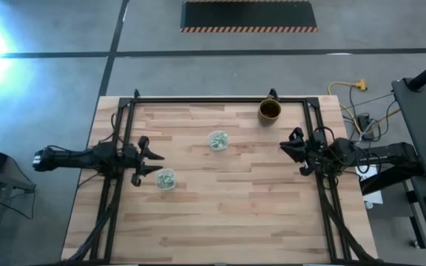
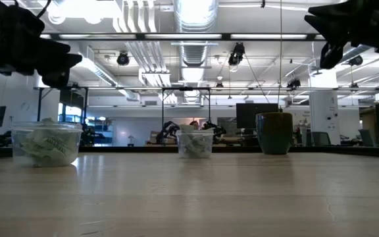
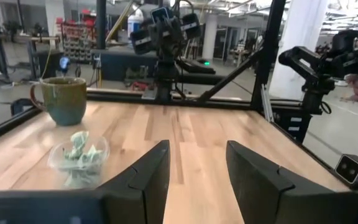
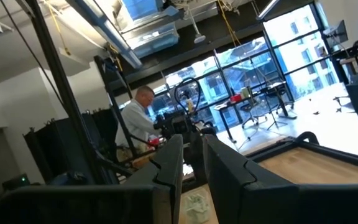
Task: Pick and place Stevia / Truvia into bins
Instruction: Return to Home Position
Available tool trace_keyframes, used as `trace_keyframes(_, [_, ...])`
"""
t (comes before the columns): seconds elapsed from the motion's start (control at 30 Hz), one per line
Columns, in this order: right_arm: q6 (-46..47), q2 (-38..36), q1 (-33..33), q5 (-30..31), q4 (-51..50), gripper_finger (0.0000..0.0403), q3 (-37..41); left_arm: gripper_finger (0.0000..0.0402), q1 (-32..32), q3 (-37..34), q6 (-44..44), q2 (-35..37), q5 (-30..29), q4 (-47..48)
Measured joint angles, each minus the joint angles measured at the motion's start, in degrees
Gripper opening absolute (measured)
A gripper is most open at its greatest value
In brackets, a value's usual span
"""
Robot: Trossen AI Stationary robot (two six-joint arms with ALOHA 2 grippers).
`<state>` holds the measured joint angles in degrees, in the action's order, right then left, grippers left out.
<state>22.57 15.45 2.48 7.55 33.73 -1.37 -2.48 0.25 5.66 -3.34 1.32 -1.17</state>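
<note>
Two clear plastic cups stand upright on the wooden table, each holding crumpled pale green and white sachets: one near the table's middle (image 1: 217, 140) (image 2: 195, 143) (image 3: 79, 158) and one closer to the left arm (image 1: 166, 179) (image 2: 47, 143). I see no loose sachets on the table. My left gripper (image 1: 156, 164) (image 3: 197, 168) hangs open above the table, beside the near-left cup and apart from it. My right gripper (image 1: 290, 148) (image 4: 193, 163) is raised at the right side with a narrow gap between its fingers and holds nothing.
A brown-green mug with a handle (image 1: 270, 110) (image 2: 274, 133) (image 3: 61, 98) stands near the far edge. A black frame (image 1: 220, 101) runs along the table's far and side edges. In the right wrist view a person (image 4: 138, 121) shows in the room beyond.
</note>
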Motion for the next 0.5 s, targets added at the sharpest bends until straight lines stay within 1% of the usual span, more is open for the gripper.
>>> trace_keyframes(0.33, [0.62, 0.01, -0.03, -0.4, -0.5, 0.0057, 0.0, 0.0141, 0.0, 0.02, -0.01, -1.5, 0.0, -0.07])
trace_keyframes(0.4, [-0.52, 0.02, 0.0, -2.5, -0.86, 0.0057, 0.0, 0.0141, -0.02, 0.02, -0.01, -1.5, -0.02, -0.07])
trace_keyframes(0.5, [-8.09, 0.0, 0.0, -7.31, -4.73, 0.0057, 0.0, 0.0141, 0.0, 0.02, -0.03, -1.39, -0.18, -0.19])
